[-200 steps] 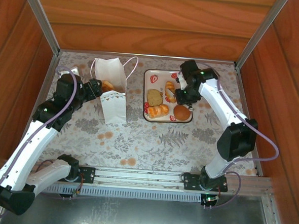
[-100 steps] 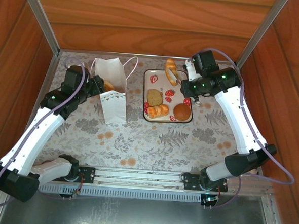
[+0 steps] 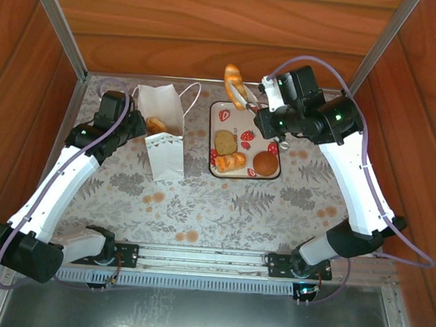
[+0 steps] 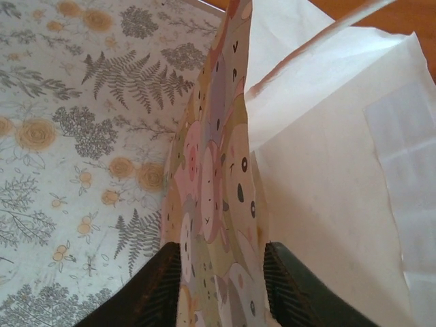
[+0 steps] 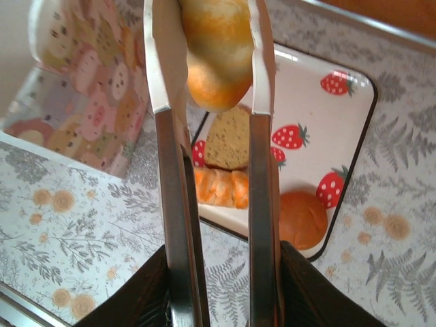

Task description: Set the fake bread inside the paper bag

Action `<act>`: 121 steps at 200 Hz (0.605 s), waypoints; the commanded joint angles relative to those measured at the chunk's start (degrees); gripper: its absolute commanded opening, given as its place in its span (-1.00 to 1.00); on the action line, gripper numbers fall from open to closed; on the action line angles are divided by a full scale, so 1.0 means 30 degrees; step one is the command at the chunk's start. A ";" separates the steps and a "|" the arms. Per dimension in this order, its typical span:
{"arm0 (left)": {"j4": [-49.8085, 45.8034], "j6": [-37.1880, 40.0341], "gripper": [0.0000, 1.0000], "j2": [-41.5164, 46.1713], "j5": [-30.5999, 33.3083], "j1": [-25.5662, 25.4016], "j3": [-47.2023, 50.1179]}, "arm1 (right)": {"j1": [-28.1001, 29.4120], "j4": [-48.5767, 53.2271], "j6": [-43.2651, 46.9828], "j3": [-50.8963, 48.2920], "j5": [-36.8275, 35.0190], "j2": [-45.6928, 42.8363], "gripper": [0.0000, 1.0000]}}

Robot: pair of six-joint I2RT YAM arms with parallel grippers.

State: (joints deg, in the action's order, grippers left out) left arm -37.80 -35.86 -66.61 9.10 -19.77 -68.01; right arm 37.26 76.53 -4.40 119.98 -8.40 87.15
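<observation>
Fake bread (image 3: 265, 164) partly bagged: one golden pastry (image 3: 157, 124) inside the white paper gift bag (image 3: 166, 157), upper left, wall between left gripper's closing fingers; right gripper (image 5: 223, 286) squeezes thin metal tongs (image 5: 170, 204) lifting a golden toy croissant (image 3: 234, 79) above the white strawberry-printed tray (image 3: 243, 177); three pieces left there.

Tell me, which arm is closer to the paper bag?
Left. The left gripper is closing on the paper bag at its patterned side wall. The right gripper holds tongs carrying a croissant, raised near the tray, right of the bag and clear of it.
</observation>
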 commanded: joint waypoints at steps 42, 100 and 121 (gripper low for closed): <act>-0.0319 -0.0406 -0.73 -0.0263 -0.0077 0.0203 -0.0680 | 0.2581 0.0025 0.0573 0.5673 -0.1212 0.3134 -0.26; -0.0257 -0.0865 -0.84 -0.0190 0.0072 0.0199 -0.0548 | 0.4690 -0.0612 0.1028 0.9482 -0.0579 0.6513 -0.26; -0.0233 -0.0909 -0.88 -0.0236 0.0007 0.0188 -0.0567 | 0.5076 -0.1126 0.0996 0.9576 -0.0258 0.7015 -0.26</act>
State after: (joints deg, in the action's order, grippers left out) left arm -37.80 -37.80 -66.83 9.10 -19.77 -68.45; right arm 51.18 76.66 -2.24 146.74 -10.37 107.46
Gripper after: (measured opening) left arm 0.068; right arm 0.372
